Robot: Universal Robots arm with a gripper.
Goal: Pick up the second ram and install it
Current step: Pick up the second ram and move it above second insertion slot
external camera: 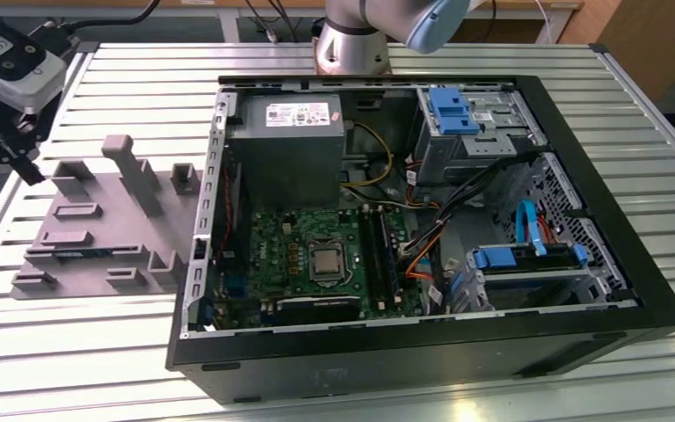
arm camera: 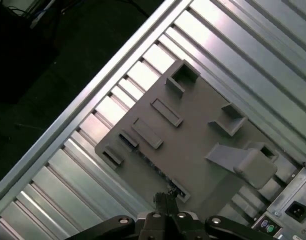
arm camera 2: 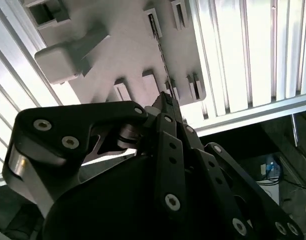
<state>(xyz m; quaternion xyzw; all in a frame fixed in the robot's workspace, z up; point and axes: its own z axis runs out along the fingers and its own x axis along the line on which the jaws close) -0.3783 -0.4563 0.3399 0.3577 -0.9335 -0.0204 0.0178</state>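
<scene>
Closest to my wrist cameras is the gripper point(arm camera 2: 165, 99), its fingers pressed together with nothing between them. It hangs over the grey tray point(external camera: 109, 233) at the exterior view's left, clear of it. I judge this to be the approach to the pick. The second ram point(arm camera: 158, 171) sits in the tray's long slot, a thin dark strip just beyond the fingertips. Grasping it calls for parted fingers squared across that narrow edge. Further right, the open computer case point(external camera: 431, 356) lies on its side, with the motherboard point(external camera: 296, 251) and black memory slots point(external camera: 375, 251) exposed. Everything rests on a slatted aluminium table point(external camera: 91, 352). Beyond its edge I see dark floor point(arm camera: 33, 60) and wooden furniture point(external camera: 654, 40).
</scene>
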